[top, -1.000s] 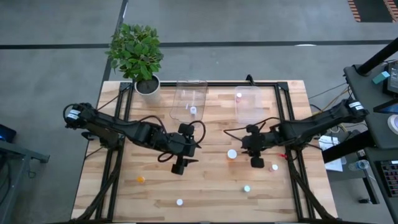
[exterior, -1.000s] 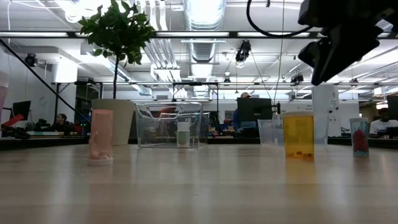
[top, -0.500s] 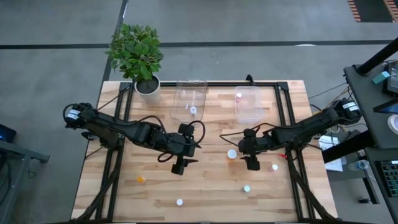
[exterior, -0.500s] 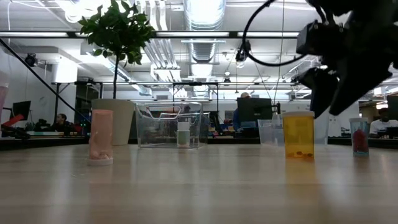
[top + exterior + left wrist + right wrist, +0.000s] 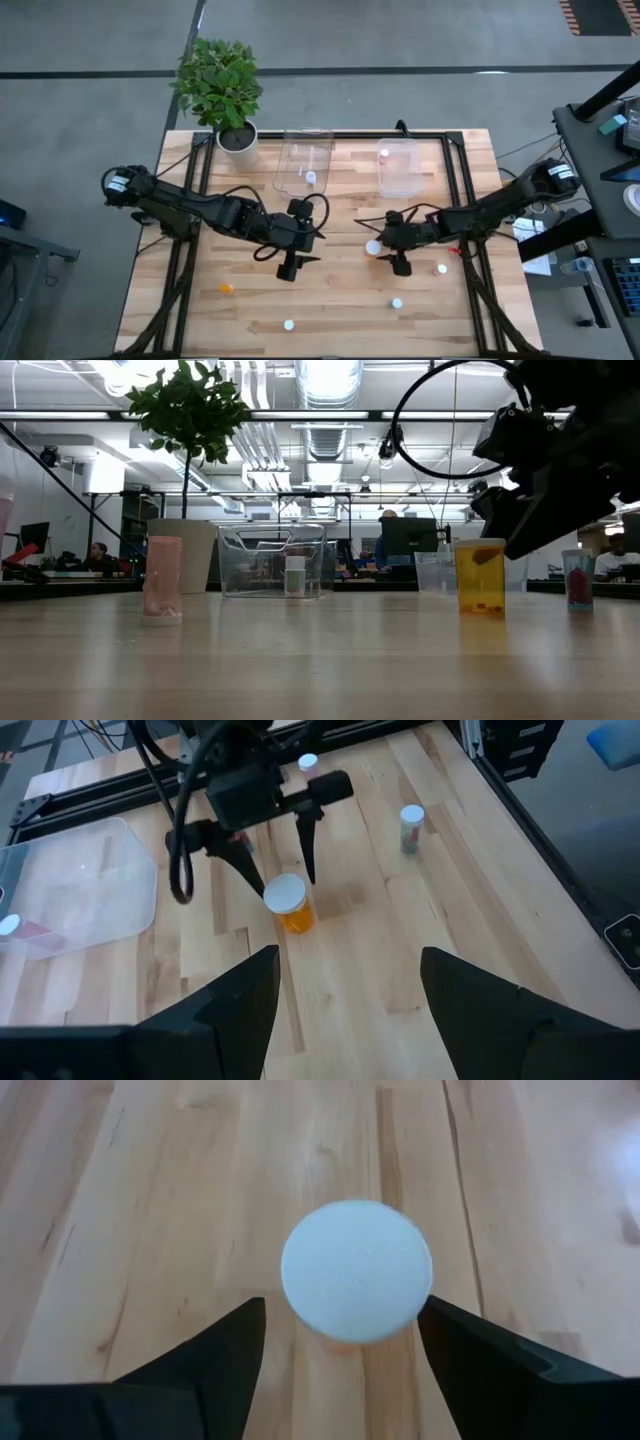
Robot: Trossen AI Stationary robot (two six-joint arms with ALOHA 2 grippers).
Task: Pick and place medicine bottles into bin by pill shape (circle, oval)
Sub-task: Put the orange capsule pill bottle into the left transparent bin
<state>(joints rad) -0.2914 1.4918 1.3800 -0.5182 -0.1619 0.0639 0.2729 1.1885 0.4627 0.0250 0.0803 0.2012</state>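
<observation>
An orange medicine bottle with a white cap stands upright on the table right of the middle. My right gripper hangs open over it, slanting down from the right. One finger stands on either side of the cap, and I see no touch. In the low view the gripper is level with the bottle's top. My left gripper waits open above the table's middle, with nothing between its fingers.
Two clear bins stand at the far edge, the left one holding a bottle and the right one another. Loose bottles stand near the front. A potted plant stands far left.
My right gripper has gone toward the table's left and down, from beside the white-capped orange bottle to over it. The bottle has stayed where it was.
</observation>
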